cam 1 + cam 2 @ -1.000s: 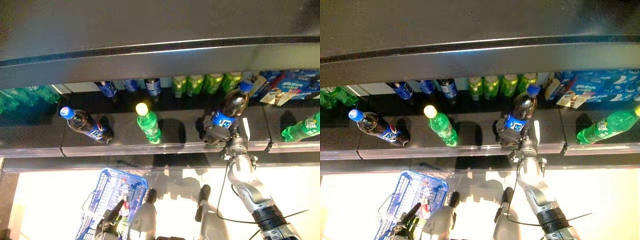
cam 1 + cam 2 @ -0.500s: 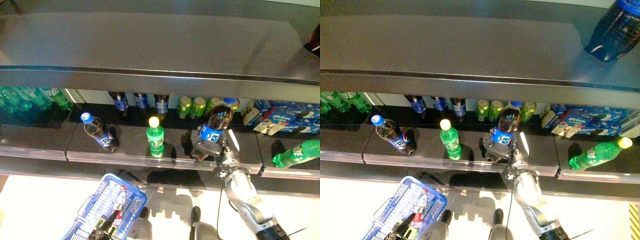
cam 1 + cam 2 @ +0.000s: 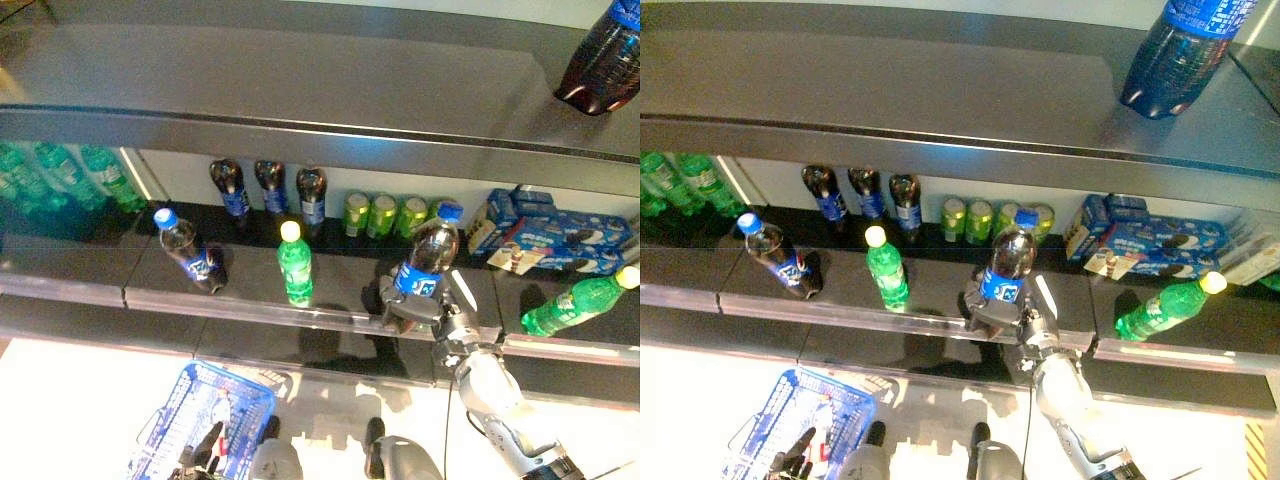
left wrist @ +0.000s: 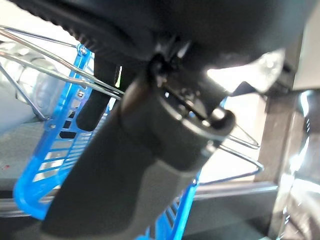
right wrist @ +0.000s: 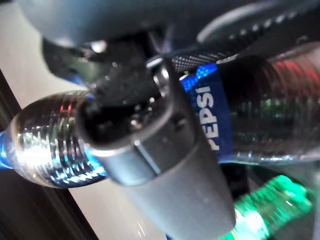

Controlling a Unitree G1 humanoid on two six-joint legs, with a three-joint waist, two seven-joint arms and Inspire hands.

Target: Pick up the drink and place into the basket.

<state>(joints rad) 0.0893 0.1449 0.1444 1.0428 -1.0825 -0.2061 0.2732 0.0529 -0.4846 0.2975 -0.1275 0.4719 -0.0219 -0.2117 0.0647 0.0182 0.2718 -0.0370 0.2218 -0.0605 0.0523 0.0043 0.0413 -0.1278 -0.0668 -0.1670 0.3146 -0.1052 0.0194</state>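
The cola bottle [image 3: 424, 262] with the blue cap and blue label was lifted off the front of the dark shelf [image 3: 330, 290], tilted slightly. The right hand [image 3: 408, 309] gripped its lower part, thumb and fingers wrapped round the label. On the same shelf, a green soda bottle [image 3: 293, 264] stood well to its left. Below, the left hand [image 3: 790, 465] held the wire handle of the blue basket [image 3: 195, 425].
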